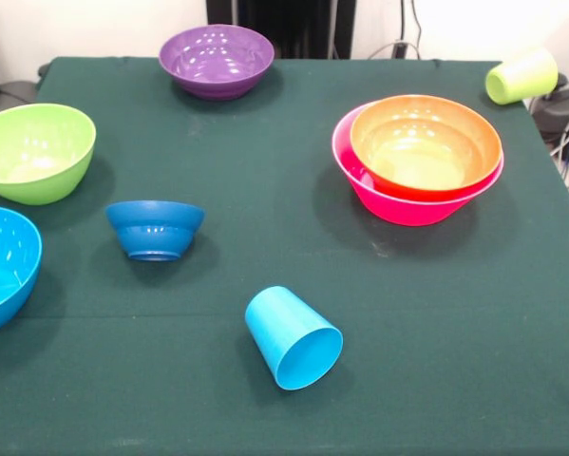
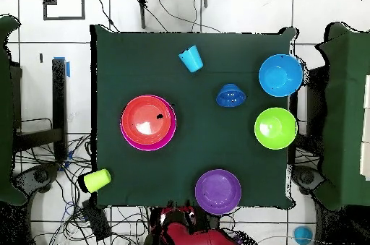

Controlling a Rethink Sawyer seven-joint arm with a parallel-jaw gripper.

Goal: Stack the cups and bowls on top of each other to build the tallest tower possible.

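While the gripper was out of the front view and its state untellable, the purple bowl (image 1: 217,59) was judged nearest the arm (image 2: 189,229), the tower (image 1: 419,157) beside.

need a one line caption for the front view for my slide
Orange bowl nested in pink bowl; purple, lime, sky blue and small dark blue bowls apart; blue cup on its side.

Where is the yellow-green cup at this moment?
In the front view the yellow-green cup lies on its side at the table's far right corner, beyond the orange bowl nested in the pink bowl.
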